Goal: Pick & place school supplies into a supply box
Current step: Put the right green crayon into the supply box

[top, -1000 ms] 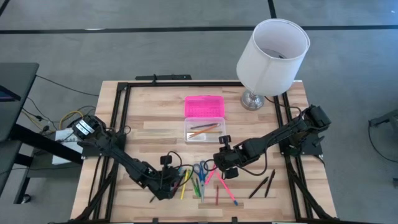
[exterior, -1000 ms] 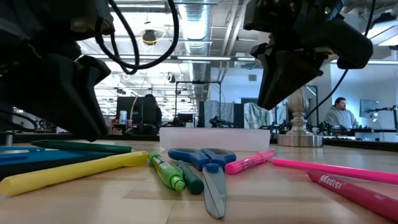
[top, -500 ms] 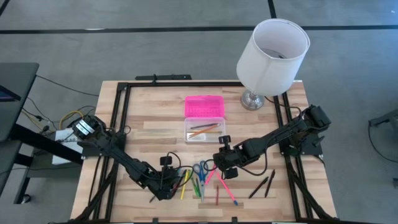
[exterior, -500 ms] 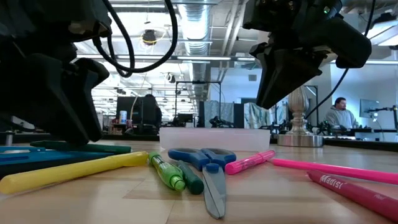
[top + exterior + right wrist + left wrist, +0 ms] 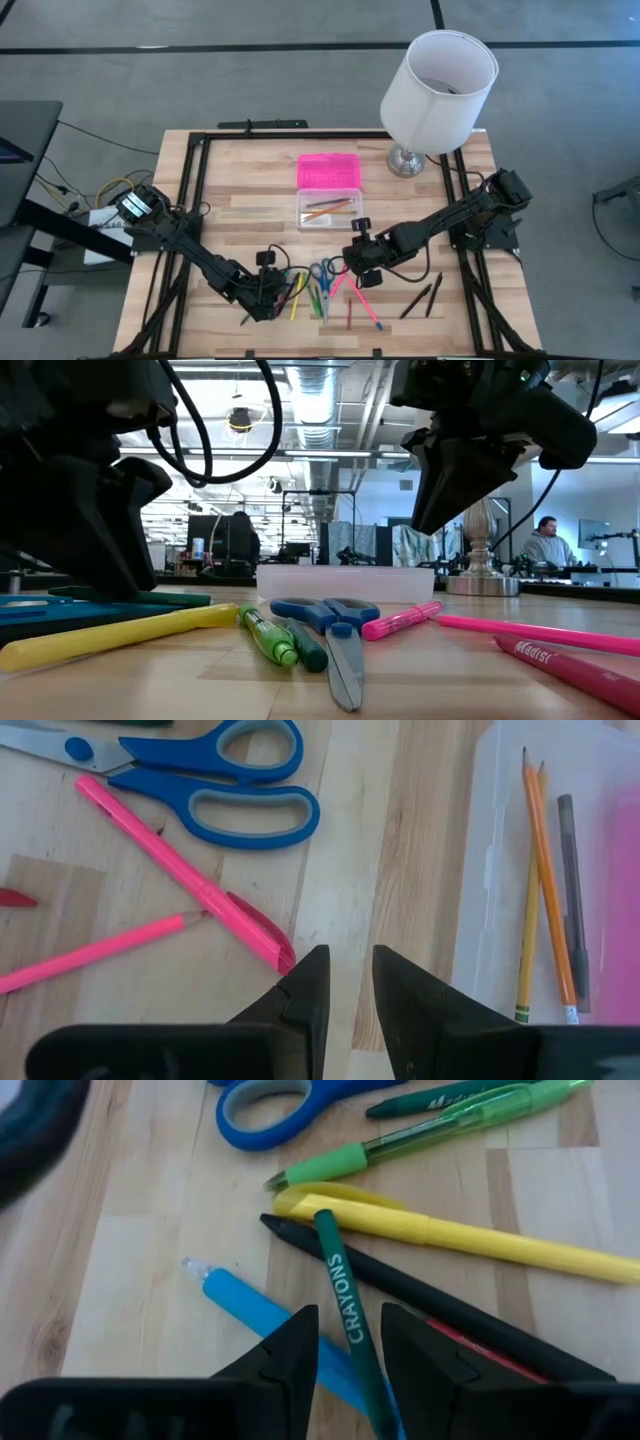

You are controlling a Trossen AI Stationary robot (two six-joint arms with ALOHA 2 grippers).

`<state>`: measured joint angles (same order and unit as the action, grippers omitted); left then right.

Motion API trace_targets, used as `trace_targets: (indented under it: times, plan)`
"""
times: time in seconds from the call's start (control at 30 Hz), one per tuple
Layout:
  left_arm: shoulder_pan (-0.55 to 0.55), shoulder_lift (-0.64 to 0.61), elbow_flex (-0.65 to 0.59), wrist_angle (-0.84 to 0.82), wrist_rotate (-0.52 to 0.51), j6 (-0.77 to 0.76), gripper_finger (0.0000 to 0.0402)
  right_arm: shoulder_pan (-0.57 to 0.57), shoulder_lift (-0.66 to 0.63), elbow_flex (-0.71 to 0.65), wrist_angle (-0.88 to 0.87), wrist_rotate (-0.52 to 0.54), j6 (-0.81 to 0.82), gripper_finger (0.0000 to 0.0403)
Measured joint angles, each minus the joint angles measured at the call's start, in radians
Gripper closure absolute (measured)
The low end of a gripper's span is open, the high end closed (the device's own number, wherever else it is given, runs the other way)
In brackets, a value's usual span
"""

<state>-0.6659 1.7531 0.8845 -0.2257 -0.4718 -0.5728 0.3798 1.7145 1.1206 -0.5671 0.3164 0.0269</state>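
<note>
The left gripper (image 5: 348, 1342) straddles the green crayon (image 5: 345, 1305), jaws narrow and unclosed; it should pinch squarely, then lift clear of the black pencil (image 5: 400, 1288) beneath.

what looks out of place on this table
The white lamp at the far right corner is no school supply. The pens lie in a loose heap near the front edge, apart from the open supply box.

Grey floor (image 5: 200, 70) around the table; ceiling ducts (image 5: 310, 400) above a seated person (image 5: 545, 545)
</note>
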Motion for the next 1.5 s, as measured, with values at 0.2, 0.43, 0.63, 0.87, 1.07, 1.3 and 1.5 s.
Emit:
trace_targets:
  times: [0.2, 0.43, 0.63, 0.87, 1.07, 1.3, 1.5]
  plan:
    - [0.002, 0.000, 0.000, -0.007, 0.006, -0.005, 0.0303, 0.000, 0.000, 0.000, 0.000, 0.000, 0.000, 0.0331]
    - [0.024, -0.001, 0.000, -0.052, 0.032, -0.033, 0.0304, 0.000, 0.000, 0.000, 0.000, 0.000, 0.000, 0.0331]
    - [0.038, -0.001, 0.000, -0.059, 0.033, -0.034, 0.0304, 0.000, 0.000, 0.000, 0.000, 0.000, 0.000, 0.0331]
    - [0.038, -0.001, 0.000, -0.073, 0.041, -0.034, 0.0343, 0.000, 0.000, 0.000, 0.000, 0.000, 0.000, 0.0331]
    - [0.038, -0.001, 0.000, -0.072, 0.040, -0.034, 0.0387, 0.000, 0.000, 0.000, 0.000, 0.000, 0.000, 0.0331]
    - [0.039, -0.001, 0.000, -0.072, -0.008, -0.033, 0.0359, 0.000, 0.000, 0.000, 0.000, 0.000, 0.000, 0.0331]
    - [0.063, -0.001, 0.012, -0.073, -0.008, 0.007, 0.0376, 0.000, 0.000, 0.000, 0.000, 0.000, 0.000, 0.0331]
